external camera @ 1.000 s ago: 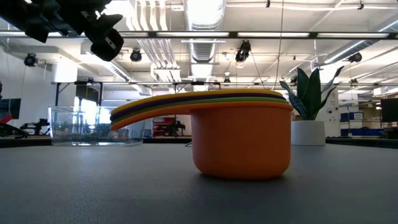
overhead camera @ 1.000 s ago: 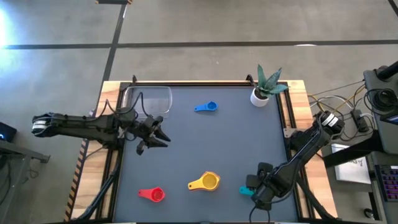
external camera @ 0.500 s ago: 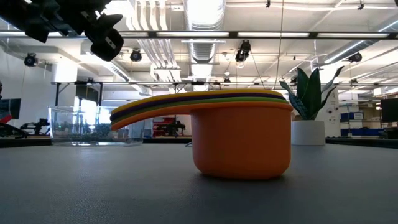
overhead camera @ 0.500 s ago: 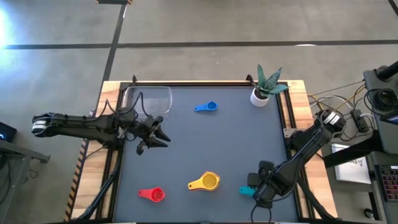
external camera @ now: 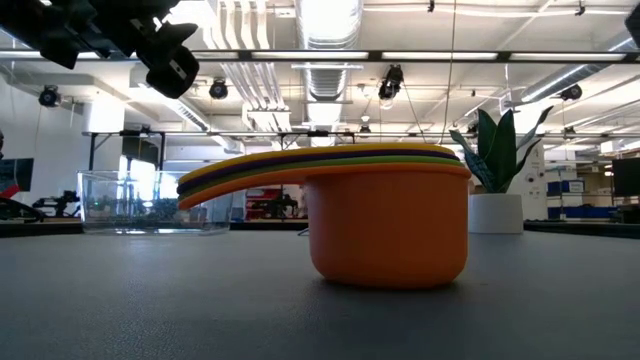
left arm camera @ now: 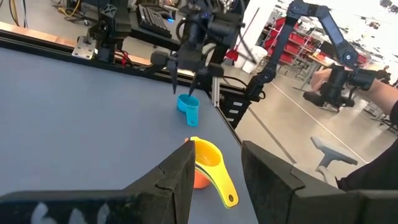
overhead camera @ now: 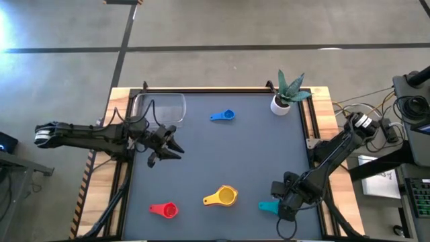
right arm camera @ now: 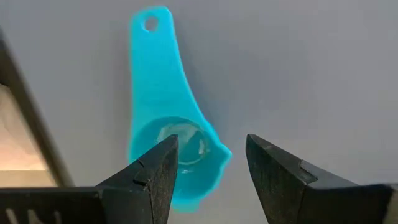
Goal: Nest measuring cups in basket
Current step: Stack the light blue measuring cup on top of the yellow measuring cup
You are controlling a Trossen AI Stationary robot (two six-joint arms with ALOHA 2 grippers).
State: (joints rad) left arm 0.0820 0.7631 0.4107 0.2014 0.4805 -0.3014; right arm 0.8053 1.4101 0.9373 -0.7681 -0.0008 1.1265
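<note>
While poised above the teal cup (right arm camera: 171,143), the right claw (right arm camera: 208,171) gapes.

Site: industrial robotics lab or workshop hall. Exposed ducts (external camera: 335,60) and ceiling light strips (external camera: 520,85) running overhead. Bare concrete floor (overhead camera: 222,40) surrounding wood-edged table (overhead camera: 322,94). Second robot arm (left arm camera: 323,31) standing in background beside red racks (left arm camera: 283,43). Loose cables (overhead camera: 376,114) trailing off table edge. Person's hand (left arm camera: 382,93) showing close by the table.
</note>
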